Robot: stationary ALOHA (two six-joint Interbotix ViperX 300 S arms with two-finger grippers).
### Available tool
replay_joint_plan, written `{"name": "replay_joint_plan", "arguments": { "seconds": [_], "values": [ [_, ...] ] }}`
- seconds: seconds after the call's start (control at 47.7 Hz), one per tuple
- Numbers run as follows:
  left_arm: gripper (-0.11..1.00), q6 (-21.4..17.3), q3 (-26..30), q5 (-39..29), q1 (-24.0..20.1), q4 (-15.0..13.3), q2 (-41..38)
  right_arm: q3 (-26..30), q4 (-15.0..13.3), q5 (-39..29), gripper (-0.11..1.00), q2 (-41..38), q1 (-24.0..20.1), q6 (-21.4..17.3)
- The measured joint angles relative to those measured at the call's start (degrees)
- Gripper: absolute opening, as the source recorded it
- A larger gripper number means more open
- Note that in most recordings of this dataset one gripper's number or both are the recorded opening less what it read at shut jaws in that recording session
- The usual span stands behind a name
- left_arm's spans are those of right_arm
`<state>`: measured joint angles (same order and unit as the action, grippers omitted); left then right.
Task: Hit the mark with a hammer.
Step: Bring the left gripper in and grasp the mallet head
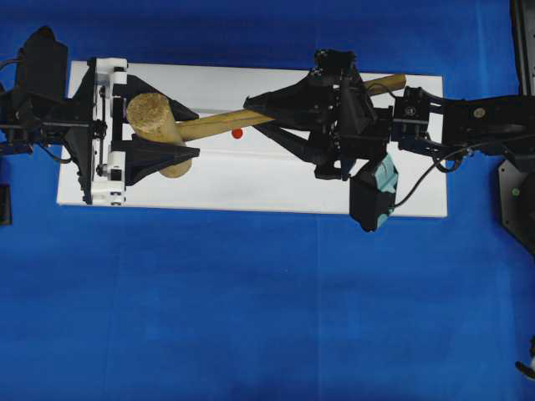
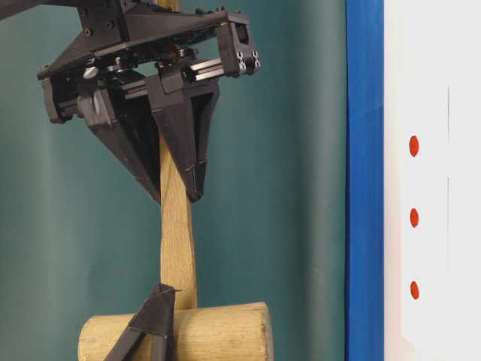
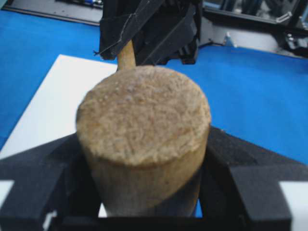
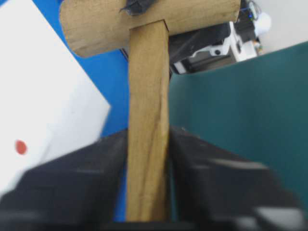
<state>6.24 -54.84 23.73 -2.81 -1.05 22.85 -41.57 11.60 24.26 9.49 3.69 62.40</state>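
Wooden hammer [image 1: 180,125] head clamped in left end effector [image 1: 159,129], handle between right end effector [image 1: 280,117] fingers, grip unclear, no legible writing

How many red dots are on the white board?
3, seen from table level: a top red dot, a middle red dot and a bottom red dot in a row. More may be hidden.

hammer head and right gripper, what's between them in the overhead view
A bare stretch of handle runs from the hammer head to the right gripper; a red mark shows just beside it.
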Motion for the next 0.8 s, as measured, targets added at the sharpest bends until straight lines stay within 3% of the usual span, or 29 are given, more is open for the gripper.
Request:
{"name": "replay_joint_plan", "arguments": {
  "seconds": [0.168, 0.252, 0.483, 0.587, 0.692, 0.797],
  "values": [
    [0.45, -0.09, -0.09, -0.09, 0.09, 0.00, 0.00, 0.09, 0.00, -0.44, 0.81, 0.18, -0.09, -1.23],
    [0.45, -0.35, -0.18, -0.09, 0.09, 0.00, 0.00, 0.09, 0.00, -1.23, 0.95, 0.53, -0.35, -1.23],
    [0.45, -0.97, -0.26, -0.09, 0.09, 0.09, 0.09, 0.18, 0.18, -6.42, 0.93, 2.37, -1.85, -1.32],
    [0.45, -2.11, -0.26, -0.18, 0.09, 0.18, 0.00, 0.09, 1.49, -7.21, 0.93, 3.08, -1.93, -1.58],
    [0.45, -5.27, -0.26, -0.53, 0.44, 0.35, 0.09, 0.18, 5.89, -7.38, 0.94, 3.78, -1.93, -3.43],
    [0.45, -10.37, -0.26, -0.62, 1.41, 0.44, 0.09, 0.18, 12.92, -7.91, 0.94, 4.39, -1.93, -6.94]
  ]
}}
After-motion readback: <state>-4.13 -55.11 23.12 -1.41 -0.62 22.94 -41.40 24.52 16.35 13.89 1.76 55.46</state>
